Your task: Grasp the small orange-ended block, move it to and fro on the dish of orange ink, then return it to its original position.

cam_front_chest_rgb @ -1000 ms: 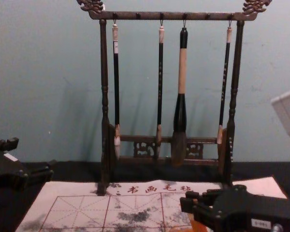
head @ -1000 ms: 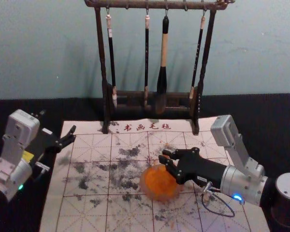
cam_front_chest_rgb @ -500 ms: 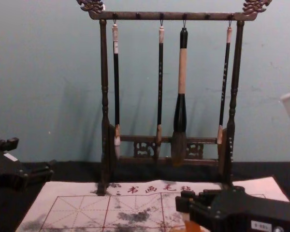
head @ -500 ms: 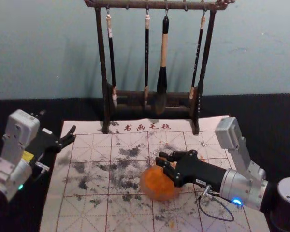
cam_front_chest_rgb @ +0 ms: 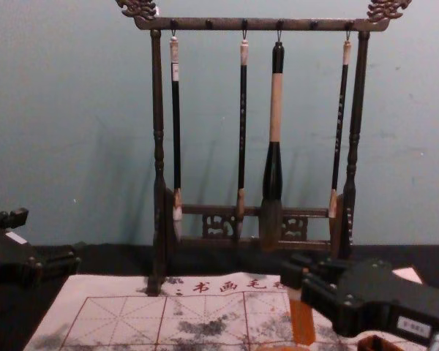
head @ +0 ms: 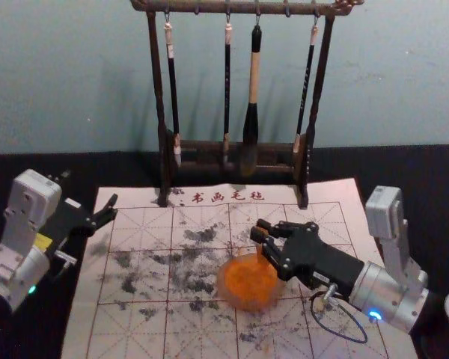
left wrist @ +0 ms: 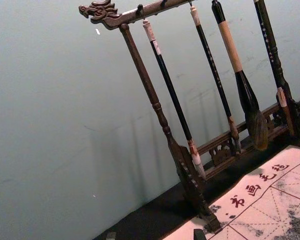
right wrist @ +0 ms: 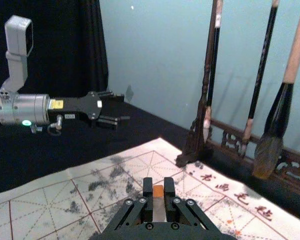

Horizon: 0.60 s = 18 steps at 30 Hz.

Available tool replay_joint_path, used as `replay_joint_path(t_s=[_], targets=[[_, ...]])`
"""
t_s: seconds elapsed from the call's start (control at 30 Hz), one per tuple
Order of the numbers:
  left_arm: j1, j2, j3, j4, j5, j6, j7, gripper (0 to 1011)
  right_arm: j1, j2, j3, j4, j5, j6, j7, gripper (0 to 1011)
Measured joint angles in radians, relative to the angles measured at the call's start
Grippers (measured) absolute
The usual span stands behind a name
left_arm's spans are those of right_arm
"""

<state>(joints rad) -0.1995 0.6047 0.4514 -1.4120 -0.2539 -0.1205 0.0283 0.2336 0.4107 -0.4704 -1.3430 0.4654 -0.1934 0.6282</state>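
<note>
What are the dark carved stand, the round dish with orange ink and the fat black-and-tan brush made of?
The stand looks like wood, maybe varnished, with carved ends and rounded posts. The dish could be smooth glass or plastic: its rim looks see-through. The brush handle looks like wood, plain tan between shiny black parts; its wispy tip seems hair.

A silver, cylindrical right wrist (head: 395,294) wears a blue light (head: 375,315), a looping black cable (head: 318,322) and a boxy grey housing (head: 385,206); the black, jointed right tool (head: 260,229) has round screws (right wrist: 176,200). The silver left wrist (head: 30,271) has a green light (head: 32,289) and yellow sticker (head: 42,241).
</note>
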Motion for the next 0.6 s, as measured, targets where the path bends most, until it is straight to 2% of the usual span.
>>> replay_joint_path(t_s=[0.27, 0.6], targets=[[0.0, 0.0, 0.0, 0.0, 0.0, 0.0, 0.0, 1001, -0.05, 0.023, 0.036, -0.053, 0.003, -0.045, -0.011, 88], [0.0, 0.0, 0.0, 0.0, 0.0, 0.0, 0.0, 1001, -0.157, 0.078, 0.127, -0.161, 0.031, -0.067, -0.054, 88]])
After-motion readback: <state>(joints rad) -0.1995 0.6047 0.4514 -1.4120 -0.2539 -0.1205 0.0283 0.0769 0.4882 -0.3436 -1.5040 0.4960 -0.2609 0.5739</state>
